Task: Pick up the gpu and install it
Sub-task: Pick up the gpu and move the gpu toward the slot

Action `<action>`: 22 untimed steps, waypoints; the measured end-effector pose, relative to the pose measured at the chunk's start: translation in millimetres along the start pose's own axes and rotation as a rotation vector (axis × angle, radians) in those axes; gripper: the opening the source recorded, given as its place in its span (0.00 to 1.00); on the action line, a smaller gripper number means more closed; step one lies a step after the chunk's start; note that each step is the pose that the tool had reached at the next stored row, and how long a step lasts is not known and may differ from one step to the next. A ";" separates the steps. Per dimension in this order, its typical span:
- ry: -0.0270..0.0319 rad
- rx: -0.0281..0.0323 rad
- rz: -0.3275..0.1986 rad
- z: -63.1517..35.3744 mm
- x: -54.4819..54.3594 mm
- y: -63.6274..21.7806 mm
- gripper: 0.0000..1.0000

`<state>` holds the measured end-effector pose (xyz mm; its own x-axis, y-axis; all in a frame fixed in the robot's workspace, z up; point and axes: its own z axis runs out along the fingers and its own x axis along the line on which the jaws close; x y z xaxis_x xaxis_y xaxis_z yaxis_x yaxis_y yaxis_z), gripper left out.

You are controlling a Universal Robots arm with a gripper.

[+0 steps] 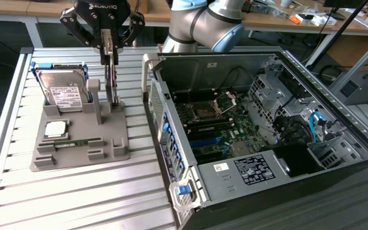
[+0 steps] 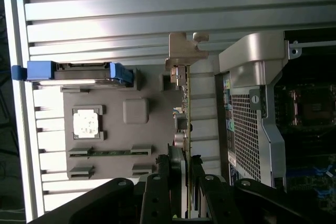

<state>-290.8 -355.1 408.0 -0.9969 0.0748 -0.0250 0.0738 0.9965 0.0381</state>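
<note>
Aluminium worktop [image 1: 75, 191]: slatted; carries the grey holder [image 1: 107, 139] and what stands beside it.
computer case [image 1: 356, 129]: lies on its side just beside the holder, panel off and motherboard facing up, so a card can go in from above.
grey holder: moulded slots keep each part in a fixed, reachable pose.
gripper [image 1: 109, 48]: above the holder's case-side edge, pointing straight down, partly closed and pinching the upper edge of the gpu [image 1: 112, 79].
gpu: upright on edge in the holder's case-side slot, its lower edge apparently at the slot, not lifted clear.
hard drive [image 1: 65, 93]: propped at the holder's corner away from the case.
RAM stick [image 1: 75, 142]: on its long edge in the holder.
</note>
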 end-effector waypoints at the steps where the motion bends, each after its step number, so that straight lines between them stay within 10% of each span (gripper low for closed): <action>1: 0.0001 0.0000 0.000 -0.6 0.0 0.0 0.27; 22: 0.0003 -0.0012 0.000 -6.3 -0.1 0.2 0.27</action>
<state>-290.8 -355.1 414.3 -0.9969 0.0748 -0.0248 0.0738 0.9965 0.0394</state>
